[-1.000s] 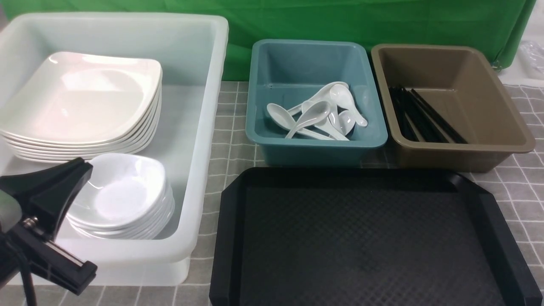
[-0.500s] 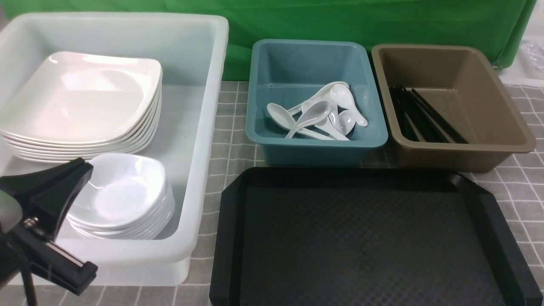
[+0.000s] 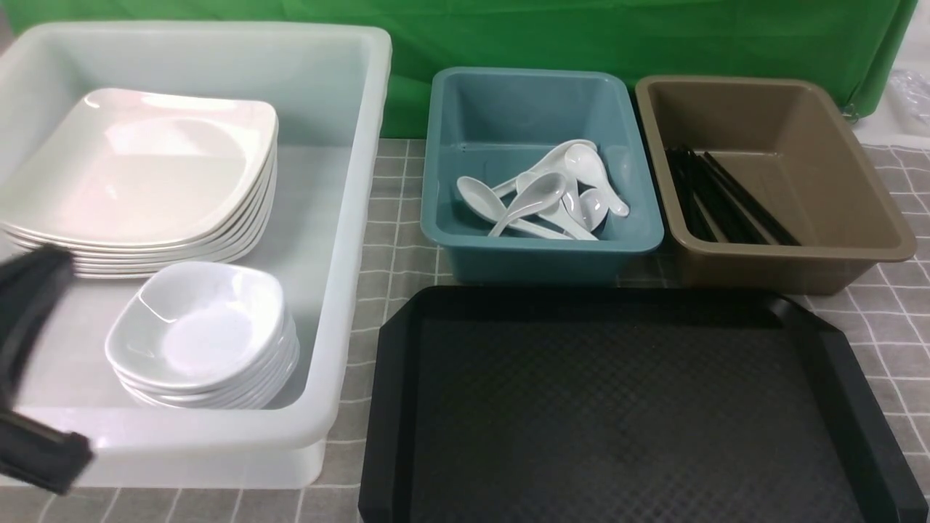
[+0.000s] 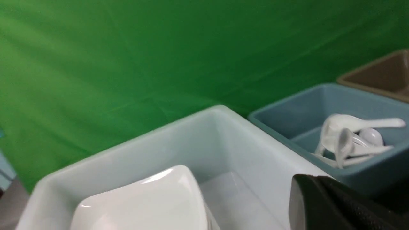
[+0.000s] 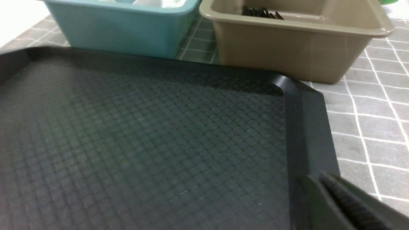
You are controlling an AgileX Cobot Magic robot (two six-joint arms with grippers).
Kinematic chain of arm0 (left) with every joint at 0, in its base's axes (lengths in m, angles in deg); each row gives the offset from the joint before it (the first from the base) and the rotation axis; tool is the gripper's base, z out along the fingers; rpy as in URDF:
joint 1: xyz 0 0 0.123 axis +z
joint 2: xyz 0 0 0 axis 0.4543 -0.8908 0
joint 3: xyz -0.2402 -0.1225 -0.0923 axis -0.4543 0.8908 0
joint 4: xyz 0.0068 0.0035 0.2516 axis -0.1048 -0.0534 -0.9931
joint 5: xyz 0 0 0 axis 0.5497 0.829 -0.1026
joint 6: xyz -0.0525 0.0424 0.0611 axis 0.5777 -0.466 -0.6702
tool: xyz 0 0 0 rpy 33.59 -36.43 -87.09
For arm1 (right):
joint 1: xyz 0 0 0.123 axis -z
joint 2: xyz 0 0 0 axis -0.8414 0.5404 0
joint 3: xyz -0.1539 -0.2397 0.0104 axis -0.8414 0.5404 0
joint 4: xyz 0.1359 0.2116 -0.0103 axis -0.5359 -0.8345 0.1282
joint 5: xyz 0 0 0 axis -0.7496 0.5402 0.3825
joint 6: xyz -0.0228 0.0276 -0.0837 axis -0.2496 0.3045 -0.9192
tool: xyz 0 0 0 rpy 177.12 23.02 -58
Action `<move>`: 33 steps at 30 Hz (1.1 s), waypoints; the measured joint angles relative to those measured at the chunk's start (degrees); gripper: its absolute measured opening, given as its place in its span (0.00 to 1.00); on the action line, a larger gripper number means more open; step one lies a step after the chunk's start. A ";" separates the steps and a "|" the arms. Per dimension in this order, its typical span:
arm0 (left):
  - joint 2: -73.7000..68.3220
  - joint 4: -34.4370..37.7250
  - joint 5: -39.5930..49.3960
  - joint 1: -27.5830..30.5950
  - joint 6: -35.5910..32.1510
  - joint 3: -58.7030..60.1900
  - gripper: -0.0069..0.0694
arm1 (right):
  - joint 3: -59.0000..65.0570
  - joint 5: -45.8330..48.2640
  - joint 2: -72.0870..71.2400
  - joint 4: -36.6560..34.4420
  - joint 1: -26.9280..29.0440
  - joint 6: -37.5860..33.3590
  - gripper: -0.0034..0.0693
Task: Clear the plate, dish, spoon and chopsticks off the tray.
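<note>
Presently the big black rectangular plastic tray (image 3: 625,407) with cut corners and a diamond-textured floor sits nearest the robot, right of centre on the grey checked cloth (image 3: 890,319); nothing lies on it.

Large glossy white rounded-square plates (image 3: 138,174) stand stacked at the far end of the translucent white plastic tub (image 3: 349,218) on the left. Small white dishes (image 3: 207,334), also stacked, sit at that tub's near end, just beside the plates.

Short white soup spoons (image 3: 548,192) lie jumbled in the teal plastic bin (image 3: 541,250) just beyond the tray. Long thin black chopsticks (image 3: 719,196) lie along the left side of the brown plastic bin (image 3: 792,258), which stands to the right of the teal one.

Left gripper (image 3: 33,370): blurred dark shape at the left edge of the front view, before the white tub's near wall. Jaws pressed together, nothing between them.

Right gripper (image 5: 342,201): only a fingertip shows in its wrist view, over the tray's right rim. How far its jaws are parted I cannot tell; nothing is seen held.

Green cloth backdrop (image 3: 581,36) behind the bins.
</note>
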 joint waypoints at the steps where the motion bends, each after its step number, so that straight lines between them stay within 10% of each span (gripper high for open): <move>1: 2.60 0.83 0.29 3.60 1.39 0.55 0.11 | 0.00 0.00 0.00 0.00 0.00 0.00 0.17; 11: 18.66 2.23 0.92 18.26 7.86 13.78 0.11 | 0.00 0.00 0.00 0.00 0.00 0.00 0.19; 33: 22.99 2.13 18.17 17.84 12.72 17.63 0.11 | 0.00 0.00 0.00 0.00 0.00 0.00 0.26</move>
